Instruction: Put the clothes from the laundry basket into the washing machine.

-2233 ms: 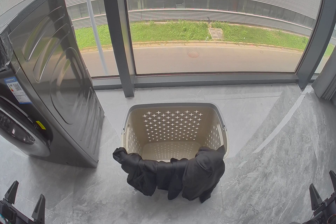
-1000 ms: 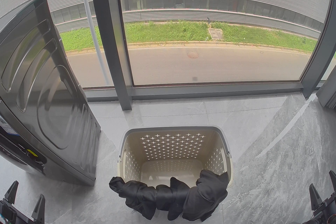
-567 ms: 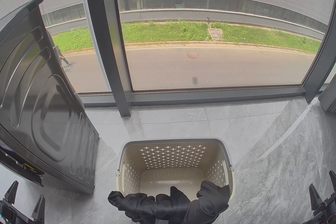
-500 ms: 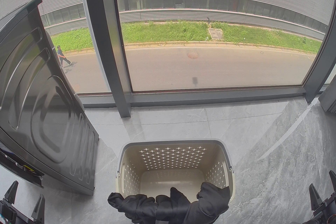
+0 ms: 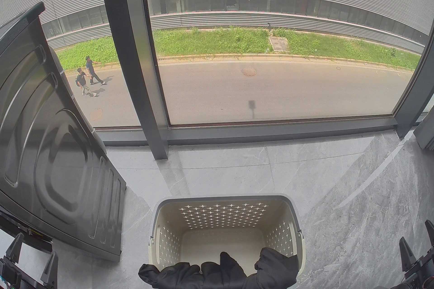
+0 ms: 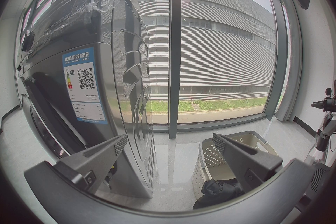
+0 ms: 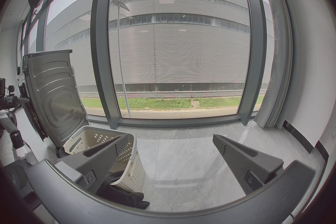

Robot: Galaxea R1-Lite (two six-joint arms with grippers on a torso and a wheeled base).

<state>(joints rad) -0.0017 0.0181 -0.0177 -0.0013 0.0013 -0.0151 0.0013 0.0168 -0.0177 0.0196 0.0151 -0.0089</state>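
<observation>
A beige perforated laundry basket [image 5: 224,215] stands on the floor straight ahead. A black garment [image 5: 217,275] hangs over its near rim, and the basket's bottom looks bare. The dark grey washing machine [image 5: 58,159] stands to the left, its side panel facing the basket. My left gripper [image 5: 35,251] is low at the left, open and holding nothing, in front of the machine [image 6: 87,70]. My right gripper [image 5: 416,235] is low at the right, open and holding nothing. From the left gripper [image 6: 169,138] I see the basket [image 6: 201,168] and garment [image 6: 218,189]. From the right gripper [image 7: 169,139] I see the basket [image 7: 134,168] and garment [image 7: 119,195].
A floor-to-ceiling window with a dark upright frame post [image 5: 135,55] runs behind the basket. Grey marble floor [image 5: 352,186] lies open to the right of the basket. A curtain [image 7: 276,95] hangs by the right wall.
The whole head picture has shifted: basket, garment and washing machine sit lower and nearer, so the camera moved forward. Both grippers keep their places and stay open.
</observation>
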